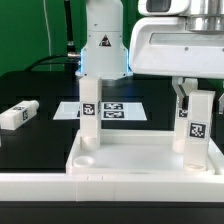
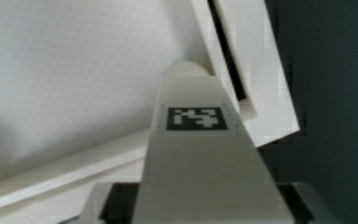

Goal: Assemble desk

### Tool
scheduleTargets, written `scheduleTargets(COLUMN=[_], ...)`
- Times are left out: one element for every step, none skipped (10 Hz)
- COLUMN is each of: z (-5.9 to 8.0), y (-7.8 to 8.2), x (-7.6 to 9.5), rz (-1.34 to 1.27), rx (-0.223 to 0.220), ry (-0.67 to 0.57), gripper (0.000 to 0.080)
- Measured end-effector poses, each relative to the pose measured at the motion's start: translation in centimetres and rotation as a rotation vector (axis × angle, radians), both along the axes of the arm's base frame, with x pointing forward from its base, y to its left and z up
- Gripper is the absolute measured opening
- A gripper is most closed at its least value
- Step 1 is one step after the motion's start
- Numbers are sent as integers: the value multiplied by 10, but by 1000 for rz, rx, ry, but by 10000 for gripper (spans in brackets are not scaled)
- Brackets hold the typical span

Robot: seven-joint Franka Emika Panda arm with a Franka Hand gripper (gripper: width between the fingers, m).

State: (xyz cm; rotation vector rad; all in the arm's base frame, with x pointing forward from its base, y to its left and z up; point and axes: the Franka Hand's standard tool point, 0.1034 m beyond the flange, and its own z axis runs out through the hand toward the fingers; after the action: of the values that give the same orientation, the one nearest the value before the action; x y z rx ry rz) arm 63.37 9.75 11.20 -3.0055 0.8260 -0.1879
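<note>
Desk top [image 1: 130, 158] lies flat on the dark bench [image 1: 40, 140], with one leg [image 1: 90, 112] upright in its far corner at the exterior view's left. The claw [image 1: 192, 98] pinches a second leg [image 1: 196, 132] upright at the right corner. A third leg [image 1: 18, 115] lies loose on the bench.

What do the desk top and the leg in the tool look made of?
White rimmed tray-like desk top: apparently rigid moulded or printed plastic, matte-satin; even soft sheen, rounded rim. White block leg in the tool: likely the same opaque plastic; smooth flat faces. Its black-and-white square tag looks like a printed sticker. Exact plastic unclear.
</note>
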Motion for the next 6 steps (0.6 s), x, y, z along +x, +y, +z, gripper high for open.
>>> scheduleTargets(z=[0,0,-1,-1,-1,-2], y=[0,0,0,0,1,1], x=[0,0,-1,-1,-1,-1], rz=[-46,-131,-203,-269,-346,-423], rx=[6,17,29,42,52,67], ry=[0,-1,-1,-2,-2,-1], gripper=[288,288,288,288,288,289])
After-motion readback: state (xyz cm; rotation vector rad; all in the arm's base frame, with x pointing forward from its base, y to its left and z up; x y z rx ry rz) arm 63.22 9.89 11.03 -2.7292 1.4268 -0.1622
